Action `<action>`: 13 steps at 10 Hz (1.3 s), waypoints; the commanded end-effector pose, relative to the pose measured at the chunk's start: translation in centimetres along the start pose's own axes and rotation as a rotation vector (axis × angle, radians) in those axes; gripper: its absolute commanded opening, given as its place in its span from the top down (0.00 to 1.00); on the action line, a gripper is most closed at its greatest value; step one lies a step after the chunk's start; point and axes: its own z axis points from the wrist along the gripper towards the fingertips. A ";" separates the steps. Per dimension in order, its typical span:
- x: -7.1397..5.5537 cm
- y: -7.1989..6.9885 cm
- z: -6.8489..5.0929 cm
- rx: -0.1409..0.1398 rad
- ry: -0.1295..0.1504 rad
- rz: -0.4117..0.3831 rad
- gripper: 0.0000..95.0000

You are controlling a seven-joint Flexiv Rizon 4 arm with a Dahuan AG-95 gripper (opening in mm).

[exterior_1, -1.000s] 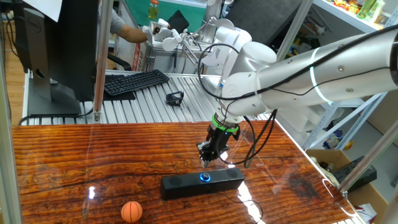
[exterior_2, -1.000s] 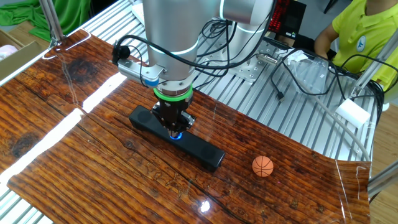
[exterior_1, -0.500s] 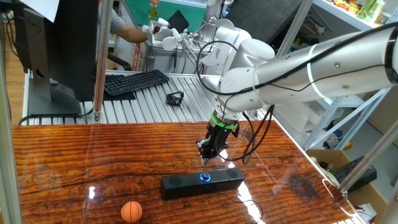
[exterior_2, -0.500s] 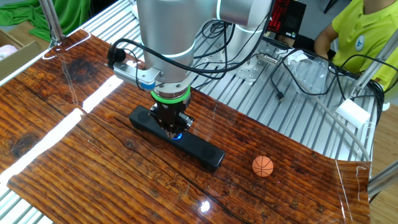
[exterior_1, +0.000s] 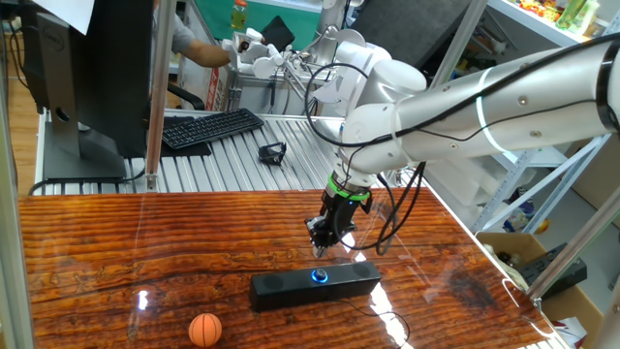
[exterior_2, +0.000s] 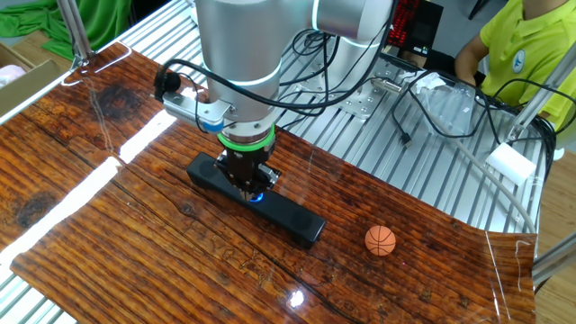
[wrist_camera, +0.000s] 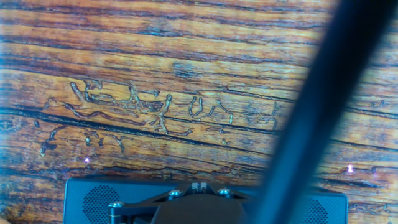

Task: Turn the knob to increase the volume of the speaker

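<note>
The speaker (exterior_1: 291, 287) is a long black bar lying on the wooden table (exterior_1: 116, 242). The knob (exterior_1: 319, 276) glows blue at the middle of its top. My gripper (exterior_1: 323, 252) points down, just above and slightly behind the knob, with a small gap between them. In the other fixed view my gripper (exterior_2: 249, 186) covers most of the knob (exterior_2: 257, 197) on the speaker (exterior_2: 288, 216). In the hand view my gripper (wrist_camera: 198, 185) has its fingertips together over the speaker (wrist_camera: 93, 196), and the knob is hidden. Nothing is held.
A small orange ball (exterior_1: 204, 329) lies on the table to the speaker's left, also in the other fixed view (exterior_2: 380, 240). A keyboard (exterior_1: 208, 127), a monitor (exterior_1: 87, 78) and a small black object (exterior_1: 272, 152) are on the metal bench behind. A dark cable (wrist_camera: 311, 112) crosses the hand view.
The arm and wrist have barely moved above the speaker. The speaker and ball have not moved.
</note>
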 end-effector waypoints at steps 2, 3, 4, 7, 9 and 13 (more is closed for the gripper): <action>0.0 0.0 0.0 -0.001 0.006 -0.001 1.00; 0.0 0.0 0.0 -0.002 0.008 -0.002 1.00; 0.0 0.0 0.1 -0.004 0.014 -0.004 1.00; 0.1 0.0 0.3 -0.003 0.014 -0.012 1.00; 0.5 0.1 0.7 -0.004 0.003 -0.011 1.00; 1.0 0.0 1.0 -0.007 0.000 -0.013 1.00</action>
